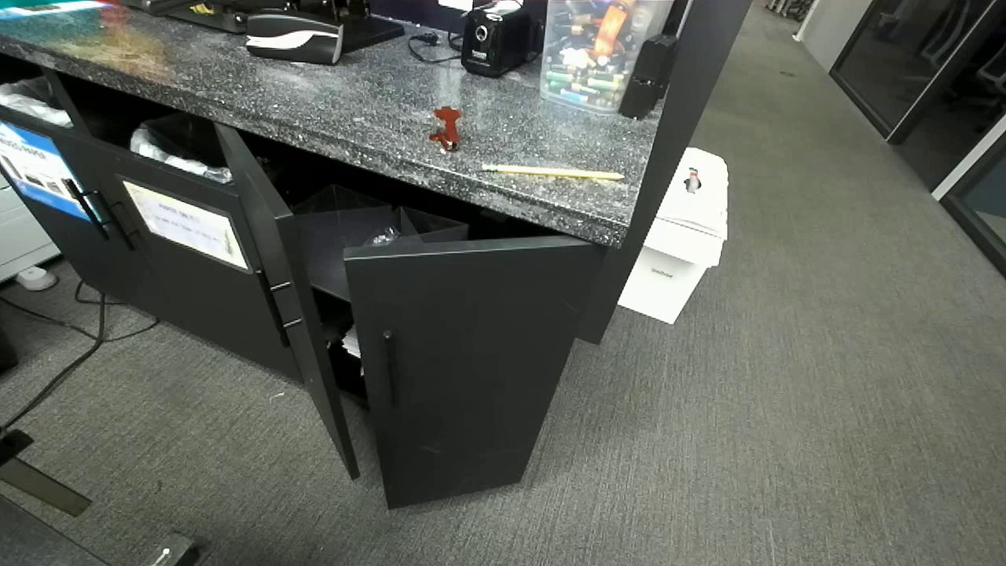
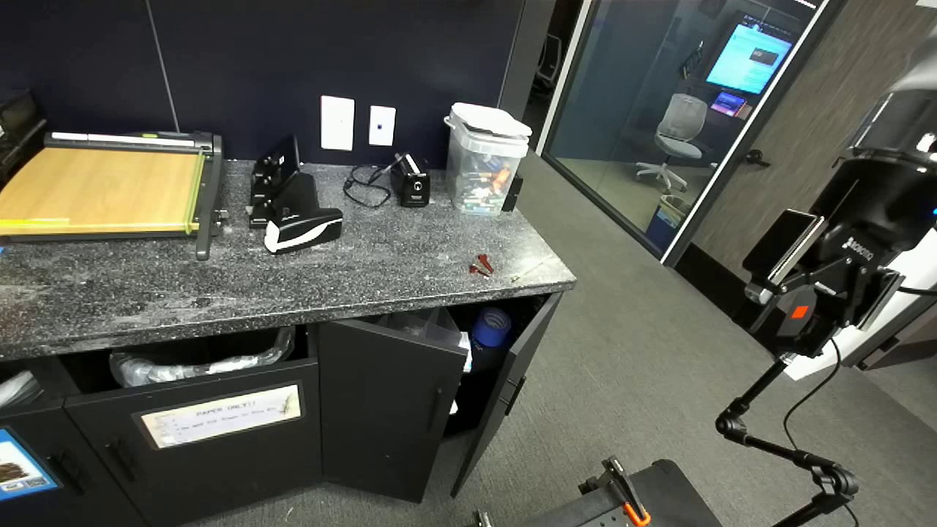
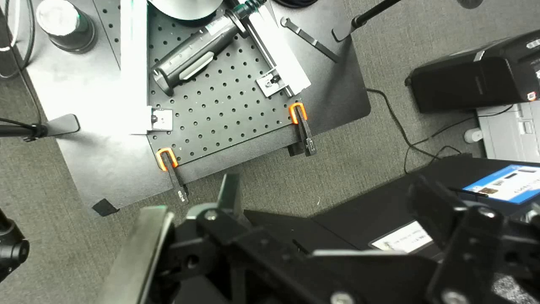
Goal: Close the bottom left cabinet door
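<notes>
"None of the closing looks done, does it?"

"No; the bottom left cabinet door [image 2: 384,410], hinged on its left edge, stands swung partly out in both exterior views, lower than the claw [image 3: 331,196] and well apart from it; the whole closing push is left."

"And the claw?"

"Spread wide in the wrist view, holding nothing I can see; it touches neither this door nor the matching door [image 1: 471,369], so a reach probably comes first."

"What's in the way?"

"That matching door, swung out too, its free edge near the left one's; below the claw, the jointed stand [image 2: 779,449] and the perforated surface [image 3: 219,114] with orange-tipped clamps [image 3: 304,131] may want skirting; the speckled surface [image 2: 410,256], well apart from the claw, sits above both doors; whether anything inside blocks the swing, I cannot tell."
</notes>
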`<move>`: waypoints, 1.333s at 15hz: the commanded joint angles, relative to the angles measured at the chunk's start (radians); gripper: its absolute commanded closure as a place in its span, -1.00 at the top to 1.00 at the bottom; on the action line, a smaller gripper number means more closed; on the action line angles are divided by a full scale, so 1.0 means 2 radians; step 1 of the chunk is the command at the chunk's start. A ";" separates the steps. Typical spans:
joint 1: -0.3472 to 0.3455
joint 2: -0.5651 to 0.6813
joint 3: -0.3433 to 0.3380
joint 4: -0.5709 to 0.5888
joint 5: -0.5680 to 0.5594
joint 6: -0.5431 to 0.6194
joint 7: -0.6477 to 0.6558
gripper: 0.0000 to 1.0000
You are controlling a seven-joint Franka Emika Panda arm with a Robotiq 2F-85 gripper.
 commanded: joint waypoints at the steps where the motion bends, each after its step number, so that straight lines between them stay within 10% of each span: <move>1: -0.015 0.002 0.011 0.001 0.005 -0.002 -0.007 1.00; 13: -0.015 0.002 0.011 0.001 0.005 -0.002 -0.007 1.00; 20: -0.002 0.056 0.086 -0.054 0.002 0.124 0.057 1.00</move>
